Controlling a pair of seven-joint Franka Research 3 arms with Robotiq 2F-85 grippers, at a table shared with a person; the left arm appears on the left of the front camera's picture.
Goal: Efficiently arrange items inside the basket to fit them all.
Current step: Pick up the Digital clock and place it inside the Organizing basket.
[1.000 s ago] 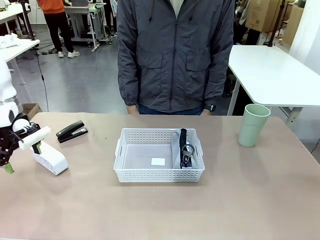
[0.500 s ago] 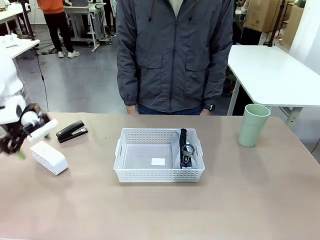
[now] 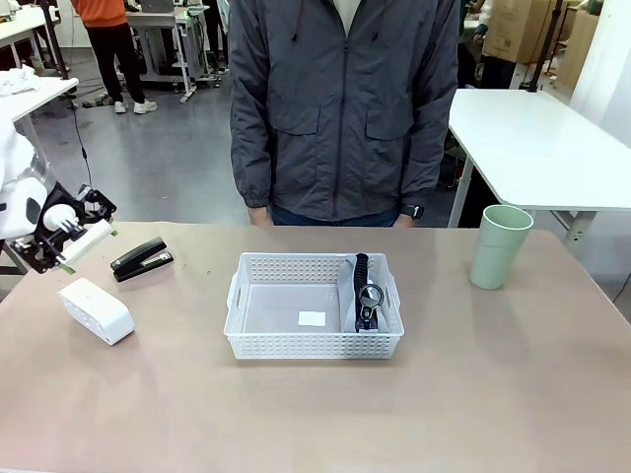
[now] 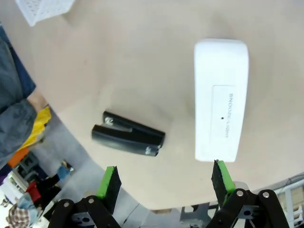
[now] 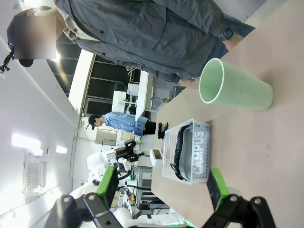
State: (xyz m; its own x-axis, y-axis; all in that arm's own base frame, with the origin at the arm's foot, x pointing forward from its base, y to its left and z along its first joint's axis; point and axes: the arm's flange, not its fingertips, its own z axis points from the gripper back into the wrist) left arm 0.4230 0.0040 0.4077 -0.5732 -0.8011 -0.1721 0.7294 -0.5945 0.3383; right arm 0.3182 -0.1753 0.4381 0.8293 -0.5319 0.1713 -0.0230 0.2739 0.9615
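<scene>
Spreading wide with nothing between them, the left fingers (image 4: 110, 183) hang in the air above the left edge of the surface (image 3: 493, 394), toward its far left corner; seen from the left wrist, their green pads frame two things lying below on the surface; one is the black stapler (image 3: 141, 259), closed and lying flat close to the far edge; the other is the white box (image 3: 96, 311), lying flat at a slant by the left edge, with faint grey print on its top face; stapler and box sit near each other but apart, and neither touches the fingers; the right fingers (image 5: 213, 187) are likewise parted and hold nothing, and they look along the surface from its right side; closest ahead of them is the pale green cup (image 3: 501, 246), upright near the far right corner and well apart from everything else; beyond it, in the middle of the surface, sits the white basket (image 3: 314, 345), its long sides running parallel to the near edge; inside it the grey pouch (image 3: 350, 296) stands on its long edge against the right end wall, black trim uppermost, with the lettering "CAMPUS" readable from the right wrist; a small white label (image 3: 312, 318) lies on the basket floor; a person (image 3: 345, 108) in a dark grey zipped jacket stands at the far edge, behind the basket
</scene>
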